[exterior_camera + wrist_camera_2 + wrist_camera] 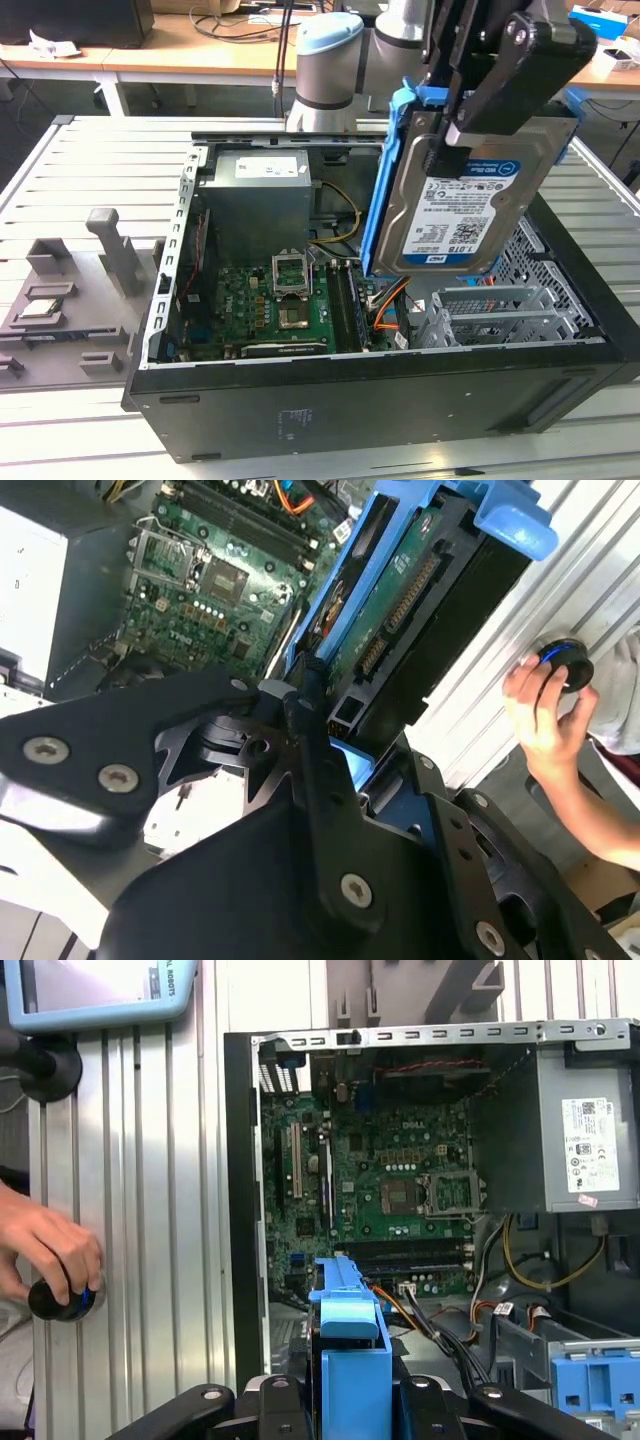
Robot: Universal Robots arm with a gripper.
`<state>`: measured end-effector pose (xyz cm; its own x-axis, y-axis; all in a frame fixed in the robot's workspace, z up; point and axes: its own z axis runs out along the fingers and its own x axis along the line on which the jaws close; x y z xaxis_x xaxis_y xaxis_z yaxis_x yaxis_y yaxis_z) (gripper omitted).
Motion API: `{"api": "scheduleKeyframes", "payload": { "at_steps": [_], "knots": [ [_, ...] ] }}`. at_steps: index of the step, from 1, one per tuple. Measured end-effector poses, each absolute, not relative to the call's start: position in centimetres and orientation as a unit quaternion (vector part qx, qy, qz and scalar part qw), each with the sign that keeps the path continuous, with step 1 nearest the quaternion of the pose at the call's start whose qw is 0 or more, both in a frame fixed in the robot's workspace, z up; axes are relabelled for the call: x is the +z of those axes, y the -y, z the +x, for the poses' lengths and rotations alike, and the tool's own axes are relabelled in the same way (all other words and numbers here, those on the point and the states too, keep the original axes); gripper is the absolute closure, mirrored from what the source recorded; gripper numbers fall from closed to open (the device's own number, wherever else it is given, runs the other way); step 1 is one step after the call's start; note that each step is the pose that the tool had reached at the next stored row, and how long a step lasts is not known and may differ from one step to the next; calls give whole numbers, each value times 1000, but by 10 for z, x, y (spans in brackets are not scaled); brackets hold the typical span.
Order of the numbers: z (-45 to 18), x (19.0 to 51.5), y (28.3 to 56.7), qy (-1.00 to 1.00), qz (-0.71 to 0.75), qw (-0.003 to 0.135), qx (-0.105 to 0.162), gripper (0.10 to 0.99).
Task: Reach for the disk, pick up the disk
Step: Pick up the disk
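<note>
In the exterior view the claw (470,125) grips the disk (462,205) upright, lifted above the open computer case (400,390), while the second wrist view shows the disk (420,600) over the motherboard (215,575), and the first wrist view shows a hand (50,1255) on the slatted surface (150,1210).

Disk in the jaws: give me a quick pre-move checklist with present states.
1. Disk held by the gripper: ok, jaws closed on its upper edge.
2. Disk lifted above the open computer case: ok.
3. Blue side frame attached to the disk: ok.
4. Orange cable free of the disk: cannot tell.
5. Person's hand away from the disk: ok, it rests on a black knob on the table.
</note>
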<state>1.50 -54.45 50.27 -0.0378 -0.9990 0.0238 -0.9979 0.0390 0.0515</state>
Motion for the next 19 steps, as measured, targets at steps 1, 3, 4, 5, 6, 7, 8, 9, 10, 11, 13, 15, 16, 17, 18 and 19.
{"api": "scheduleKeyframes", "payload": {
  "at_steps": [1, 3, 4, 5, 6, 7, 8, 9, 10, 11, 13, 15, 16, 17, 18, 19],
  "knots": [
    [19, 503, 544, 720, 693, 27, -10, 718],
    [26, 503, 544, 720, 693, 27, -10, 718],
    [31, 503, 544, 720, 693, 27, -10, 718],
    [36, 503, 544, 720, 693, 27, -11, 718],
    [43, 503, 544, 720, 693, 27, -11, 718],
    [46, 503, 544, 720, 693, 27, -11, 718],
    [48, 503, 545, 720, 693, 27, -11, 718],
    [50, 503, 545, 720, 693, 27, -11, 718],
    [53, 503, 545, 720, 693, 27, -11, 718],
    [56, 503, 545, 720, 693, 27, -11, 718],
    [61, 503, 545, 720, 693, 27, -11, 718],
    [69, 503, 545, 720, 693, 27, -11, 718],
    [72, 503, 545, 720, 693, 27, -11, 718],
    [74, 503, 545, 720, 693, 27, -11, 718],
    [76, 502, 545, 720, 693, 27, -11, 718],
    [78, 502, 544, 720, 693, 27, -11, 718]
  ]
}}
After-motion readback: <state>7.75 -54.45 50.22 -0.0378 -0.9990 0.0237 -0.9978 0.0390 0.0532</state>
